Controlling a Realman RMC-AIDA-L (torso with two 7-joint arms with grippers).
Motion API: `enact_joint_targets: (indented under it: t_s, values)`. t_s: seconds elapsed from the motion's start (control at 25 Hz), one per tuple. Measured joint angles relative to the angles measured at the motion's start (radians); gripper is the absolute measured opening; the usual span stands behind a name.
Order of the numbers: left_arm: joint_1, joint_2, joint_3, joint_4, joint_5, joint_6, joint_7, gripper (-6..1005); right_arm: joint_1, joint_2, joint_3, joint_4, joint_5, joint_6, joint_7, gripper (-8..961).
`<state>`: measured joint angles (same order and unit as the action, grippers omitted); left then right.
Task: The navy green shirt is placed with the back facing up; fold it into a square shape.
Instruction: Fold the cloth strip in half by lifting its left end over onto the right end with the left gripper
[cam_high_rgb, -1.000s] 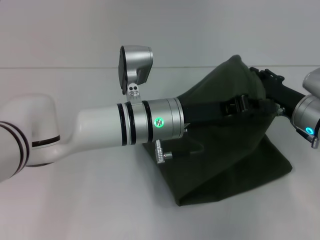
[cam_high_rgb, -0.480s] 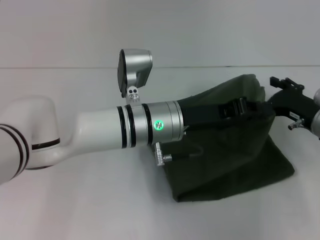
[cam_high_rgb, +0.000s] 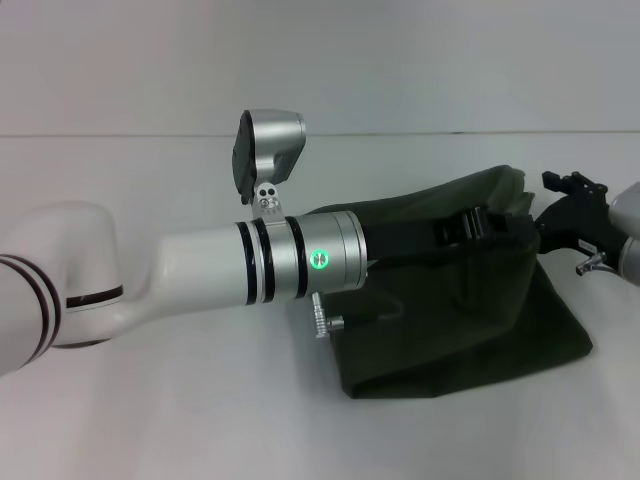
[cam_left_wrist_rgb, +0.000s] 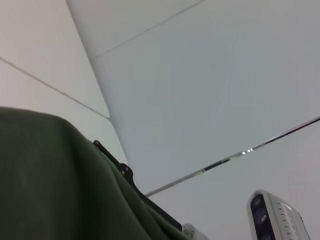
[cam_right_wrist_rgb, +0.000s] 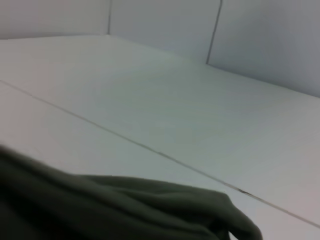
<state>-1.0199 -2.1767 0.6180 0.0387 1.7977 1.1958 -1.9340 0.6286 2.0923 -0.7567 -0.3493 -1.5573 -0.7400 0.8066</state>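
The navy green shirt (cam_high_rgb: 470, 300) lies partly folded on the white desk (cam_high_rgb: 180, 420), its upper layer raised and draped between the two arms. The left gripper (cam_high_rgb: 478, 222) reaches across from the left and is clamped on the raised fold's upper edge. The right gripper (cam_high_rgb: 560, 205) sits just beyond that edge on the far right; whether it grips the cloth cannot be told. The step in hand appears to be carrying a fold over. The next move likely calls for lowering the held edge flat onto the layer beneath, then releasing.
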Motion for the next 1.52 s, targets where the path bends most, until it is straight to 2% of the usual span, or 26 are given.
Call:
enact_joint_targets:
  t_s: [0.36,0.52,0.92,1.16,1.36,1.52]
  values:
    - [0.01,0.0,-0.011,0.017,0.0,0.008,0.0,16,-0.017,-0.002,-0.069,-0.011,0.0,-0.046,-0.001,915]
    - [0.037,0.0,-0.011,0.04,0.0,0.034,-0.008,15,-0.024,0.0,-0.08,-0.011,0.0,-0.055,0.001,915]
    - [0.057,0.0,-0.011,0.05,0.0,0.045,-0.011,15,-0.13,0.0,-0.071,-0.061,0.01,-0.133,0.01,915]
    - [0.06,0.0,-0.011,0.058,0.0,0.046,-0.011,16,-0.145,-0.002,0.011,-0.064,0.011,-0.182,0.013,915]
    - [0.091,0.004,-0.011,0.062,0.0,0.056,-0.012,20,-0.136,-0.002,0.099,-0.065,0.011,-0.254,0.024,915]
    - [0.126,0.005,-0.011,0.089,0.0,0.093,-0.022,23,-0.126,-0.002,0.122,-0.065,0.03,-0.277,0.046,914]
